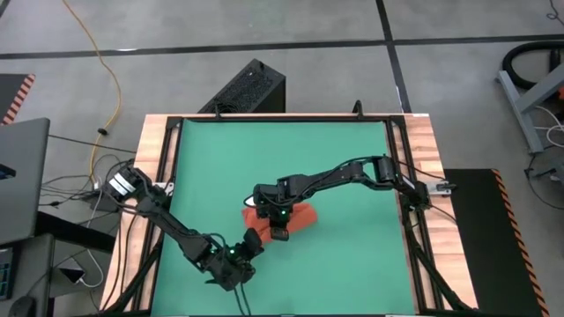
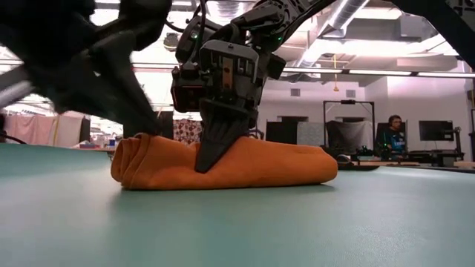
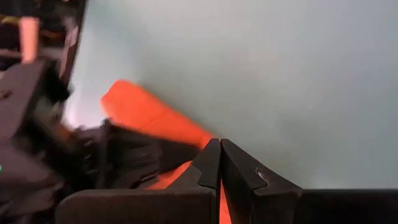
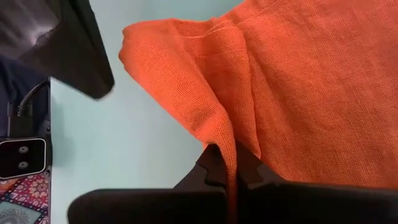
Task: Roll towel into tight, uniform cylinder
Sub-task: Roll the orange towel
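Orange towel bunched on the green mat, near its front middle.
A fold is pinched by the closed right gripper; the left gripper is held closed and empty beside it. Desks and a seated person are seen behind.

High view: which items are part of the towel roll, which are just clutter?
In the job:
- towel
- right end effector, shut on towel
- left end effector, shut at towel's edge
- green mat

Lying about:
- black box
- yellow cable
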Robot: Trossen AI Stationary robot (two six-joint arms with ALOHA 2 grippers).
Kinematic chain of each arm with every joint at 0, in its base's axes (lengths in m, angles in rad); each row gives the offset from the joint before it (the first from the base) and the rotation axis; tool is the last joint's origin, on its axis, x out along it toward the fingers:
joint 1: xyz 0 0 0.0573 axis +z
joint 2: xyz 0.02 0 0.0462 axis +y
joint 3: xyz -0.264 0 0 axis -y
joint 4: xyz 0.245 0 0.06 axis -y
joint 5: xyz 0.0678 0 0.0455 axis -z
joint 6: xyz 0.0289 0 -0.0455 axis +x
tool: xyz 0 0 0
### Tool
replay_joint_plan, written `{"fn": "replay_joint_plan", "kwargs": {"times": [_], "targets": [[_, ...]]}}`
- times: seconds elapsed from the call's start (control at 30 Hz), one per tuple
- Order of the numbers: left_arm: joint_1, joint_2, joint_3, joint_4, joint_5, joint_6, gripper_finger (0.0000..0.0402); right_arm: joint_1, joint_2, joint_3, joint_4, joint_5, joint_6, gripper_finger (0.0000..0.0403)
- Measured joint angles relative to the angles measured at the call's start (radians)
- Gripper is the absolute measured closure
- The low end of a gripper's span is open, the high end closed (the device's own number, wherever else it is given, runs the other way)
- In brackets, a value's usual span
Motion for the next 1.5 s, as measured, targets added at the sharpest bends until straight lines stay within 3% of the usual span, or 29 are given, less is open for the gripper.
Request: {"fn": "replay_joint_plan", "kwargs": {"times": [0.1, 0.3, 0.57, 0.83, 1.2, 1.5], "targets": [[0.025, 0.0, 0.0, -0.005, -0.026, -0.001, 0.0401, 0.0, 0.0, 0.0, 0.001, 0.0, 0.0, 0.0396], [0.078, 0.0, -0.015, -0.047, 0.038, -0.093, 0.0401, 0.0, 0.0, 0.0, 0.002, 0.0, 0.002, 0.0393], [0.094, 0.0, -0.027, -0.15, -0.013, -0.158, 0.0402, 0.0, 0.0, 0.0, 0.003, 0.002, 0.003, 0.0385], [0.094, 0.0, -0.028, -0.175, -0.013, -0.239, 0.0401, 0.003, 0.0, 0.001, 0.004, 0.065, -0.033, 0.0337], [0.096, 0.0, -0.028, -0.157, 0.05, -0.3, 0.0401, 0.003, -0.006, 0.003, 0.002, 0.088, 0.008, 0.0235], [0.096, -0.001, -0.094, -0.104, 0.049, -0.345, 0.0401, -0.011, -0.006, 0.04, -0.03, 0.091, -0.033, 0.0227]]}}
